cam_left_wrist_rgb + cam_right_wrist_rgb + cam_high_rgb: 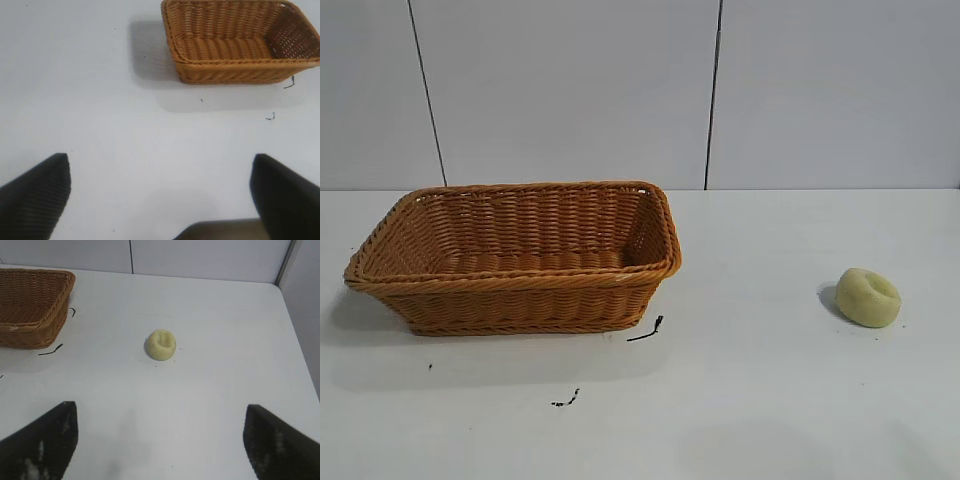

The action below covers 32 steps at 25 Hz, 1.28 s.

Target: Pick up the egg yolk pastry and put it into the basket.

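The egg yolk pastry (868,296) is a small pale yellow-green lump with a dimpled top, lying on the white table at the right. In the right wrist view the pastry (161,344) lies well ahead of my right gripper (161,412), which is open with nothing between its dark fingers (50,440). The orange-brown wicker basket (520,280) stands at the left, with nothing visible inside. My left gripper (161,162) hangs open over bare table, with the basket (240,70) some way ahead of it. Neither arm shows in the exterior view.
Two short dark marks lie on the table, one (646,330) by the basket's front right corner and another (566,399) nearer the front. A grey panelled wall (640,90) runs behind the table. A grey side panel (305,305) bounds the table beyond the pastry.
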Each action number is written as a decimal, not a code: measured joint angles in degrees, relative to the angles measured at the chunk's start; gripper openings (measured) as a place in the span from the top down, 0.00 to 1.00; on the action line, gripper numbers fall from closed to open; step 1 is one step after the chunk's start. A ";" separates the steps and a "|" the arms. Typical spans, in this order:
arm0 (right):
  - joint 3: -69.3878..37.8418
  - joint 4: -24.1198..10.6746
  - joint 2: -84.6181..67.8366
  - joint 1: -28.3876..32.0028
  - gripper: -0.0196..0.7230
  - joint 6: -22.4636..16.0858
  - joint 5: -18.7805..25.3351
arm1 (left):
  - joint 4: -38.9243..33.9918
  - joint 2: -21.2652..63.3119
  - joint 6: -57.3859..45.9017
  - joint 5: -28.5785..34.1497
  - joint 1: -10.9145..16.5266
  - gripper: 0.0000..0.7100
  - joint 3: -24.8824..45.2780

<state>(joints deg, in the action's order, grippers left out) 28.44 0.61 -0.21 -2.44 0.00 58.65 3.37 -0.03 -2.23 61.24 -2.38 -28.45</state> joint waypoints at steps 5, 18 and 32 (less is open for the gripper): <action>0.00 0.00 0.00 0.00 0.13 0.00 0.00 | 0.00 0.00 0.00 0.00 0.00 0.02 0.00; 6.23 0.48 18.07 0.00 0.05 -1.82 -0.04 | 0.00 0.00 0.00 0.00 0.00 0.02 0.00; 26.79 0.30 72.03 0.00 0.05 -0.40 -3.27 | 0.00 0.00 0.00 0.00 0.00 0.02 0.00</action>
<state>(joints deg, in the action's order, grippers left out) 55.23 0.91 71.82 -2.44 -0.40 55.39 3.37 -0.03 -2.23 61.24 -2.38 -28.45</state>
